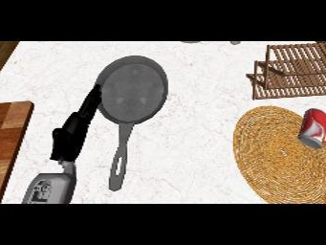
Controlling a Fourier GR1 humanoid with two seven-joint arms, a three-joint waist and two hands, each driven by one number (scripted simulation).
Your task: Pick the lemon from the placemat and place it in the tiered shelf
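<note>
No lemon visible; the woven placemat [285, 155] carries a red can [313, 127], lying on its side at the mat's upper right edge. Judged light, rigid, smooth, apt to roll; grasp across the barrel. Tiered shelf [303, 69] beyond the mat. Left hand [77, 129] far left of the mat beside a frying pan [131, 91], fingers straight, holding nothing. Right hand out of view.

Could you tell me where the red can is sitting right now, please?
In the head view the red can lies on its side at the right, on the upper right edge of the woven placemat, just below the wooden tiered shelf.
</note>
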